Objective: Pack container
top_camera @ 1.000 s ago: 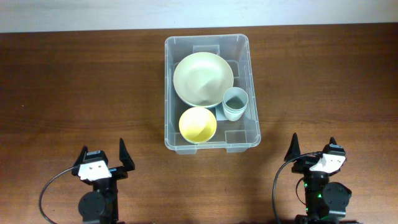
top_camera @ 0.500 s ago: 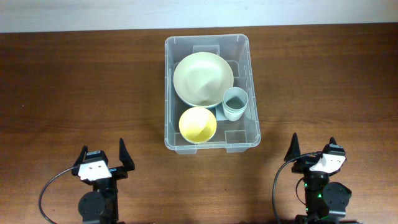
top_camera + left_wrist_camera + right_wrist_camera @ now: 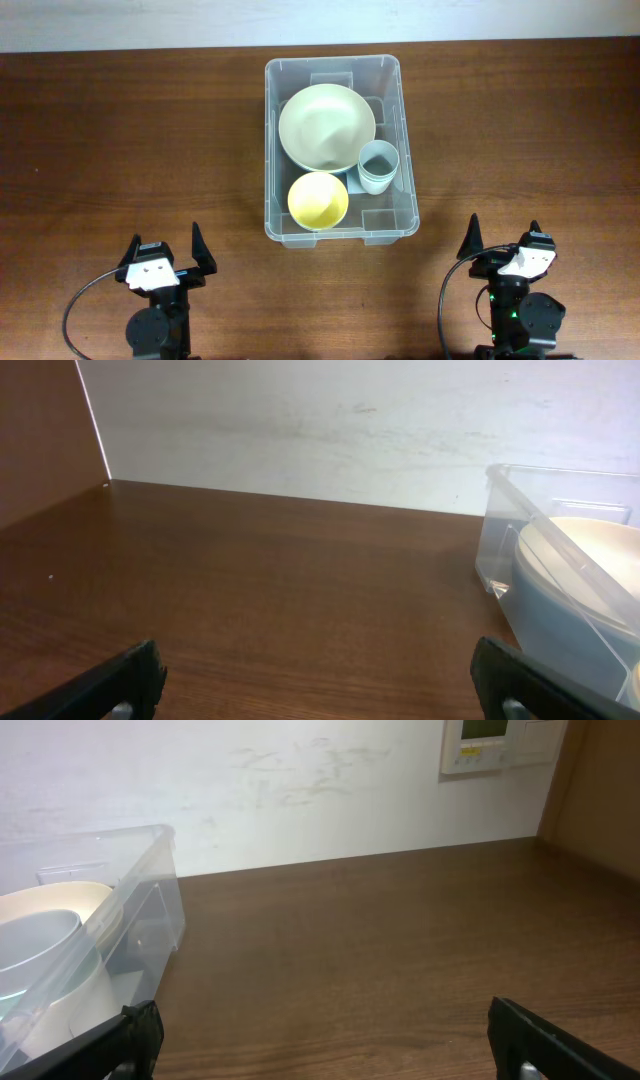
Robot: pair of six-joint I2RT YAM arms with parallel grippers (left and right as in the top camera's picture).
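Note:
The container [image 3: 400,120], a clear plastic tub, stands at the middle back of the table. Inside it lie a large cream bowl [image 3: 326,126], a small yellow bowl [image 3: 318,200] and a stack of pale blue-grey cups [image 3: 379,166]. My left gripper [image 3: 166,248] rests near the front left edge, open, with nothing between its fingers. At the front right my right gripper [image 3: 504,235] is likewise open and empty. The left wrist view shows the container [image 3: 500,530] at the right, and the right wrist view shows the container [image 3: 160,910] at the left. Both grippers are well short of the tub.
Brown wooden table [image 3: 120,140] stretches to both sides of the tub. A white wall [image 3: 330,430] runs along the back edge. A wall panel [image 3: 495,745] hangs at the upper right of the right wrist view.

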